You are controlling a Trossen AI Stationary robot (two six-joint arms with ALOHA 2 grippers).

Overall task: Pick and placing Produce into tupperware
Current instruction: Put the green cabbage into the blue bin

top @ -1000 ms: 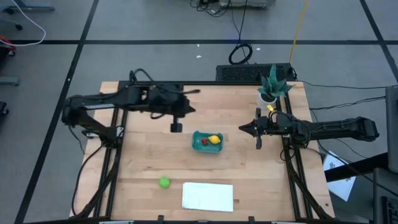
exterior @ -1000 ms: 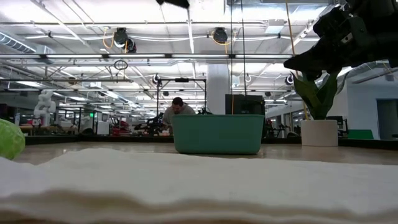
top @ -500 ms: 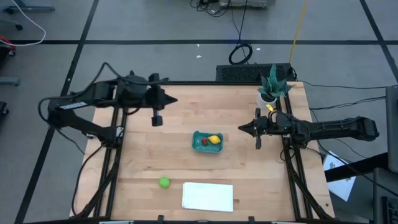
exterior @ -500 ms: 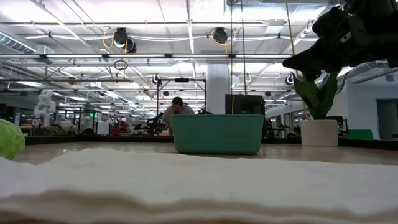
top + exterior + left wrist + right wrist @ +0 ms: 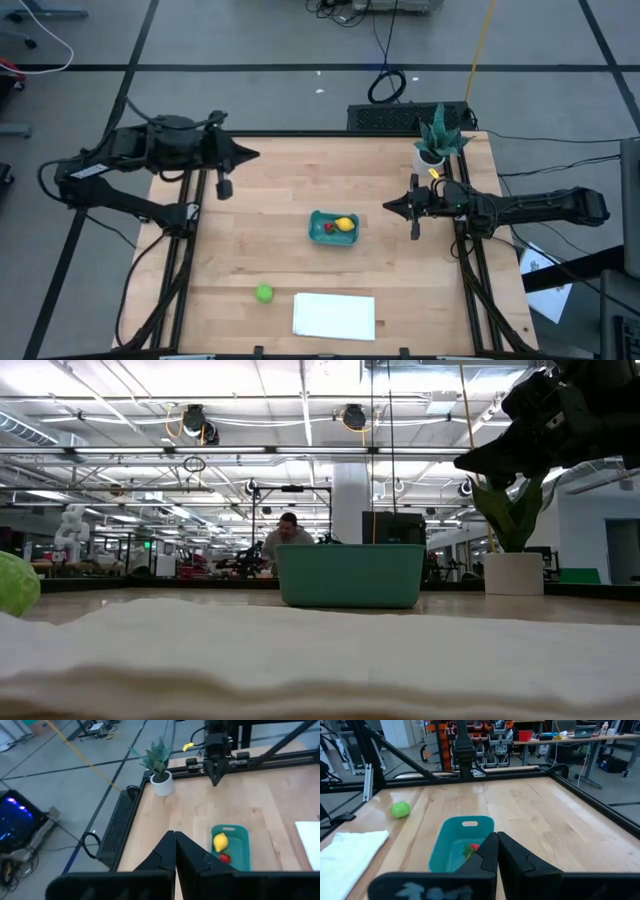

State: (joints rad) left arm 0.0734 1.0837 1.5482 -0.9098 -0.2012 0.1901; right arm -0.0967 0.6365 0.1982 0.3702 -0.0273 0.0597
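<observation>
The teal tupperware tub [image 5: 333, 228] stands on its base mid-table and holds the yellow lemon [image 5: 344, 224] and the small dark red fruit [image 5: 328, 228]. The green ball [image 5: 263, 293] rests on the table near the front, left of the tub. My left gripper [image 5: 252, 155] is shut and empty, raised over the table's far left corner and pointing right. My right gripper [image 5: 388, 206] is shut and empty, raised to the right of the tub and pointing at it. The tub, lemon [image 5: 220, 841] and red fruit [image 5: 224, 857] also show in the left wrist view.
A flat white sheet [image 5: 334, 315] lies at the front edge, right of the green ball. A potted plant [image 5: 437, 140] stands at the far right corner. Black frame rails run along the table's left and right sides. A person sits in the room behind [image 5: 286, 535].
My left gripper has drawn back from a spot left of the tub toward the table's far left corner, staying shut and empty. The right arm, the tub and the fruits have kept still.
</observation>
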